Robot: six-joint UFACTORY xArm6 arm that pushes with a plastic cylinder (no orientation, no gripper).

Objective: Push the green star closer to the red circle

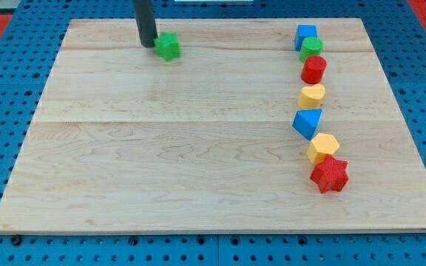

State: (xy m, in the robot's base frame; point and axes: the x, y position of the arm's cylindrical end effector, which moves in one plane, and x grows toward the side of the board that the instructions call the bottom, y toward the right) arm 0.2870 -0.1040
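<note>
my tip (147,45) touching green star (168,46) at its 9 o'clock, red circle (313,70) far off at 3 o'clock, no gripper on rod

The scene is brightly and evenly lit from above, so the pale wooden table (198,148) reads clear and its grain shows from edge to edge, with a soft sheen across its middle rather than any hard glare. Shadows are short and faint: a small dark patch sits at the foot of my tip (147,45), and the row of blocks at the view's right, such as the red star (329,175), casts only thin, soft-edged shade close under each piece. Focus is sharp except for slight motion blur on my tip and the green star, and the table's sides converge toward the view's top from perspective only.
</note>
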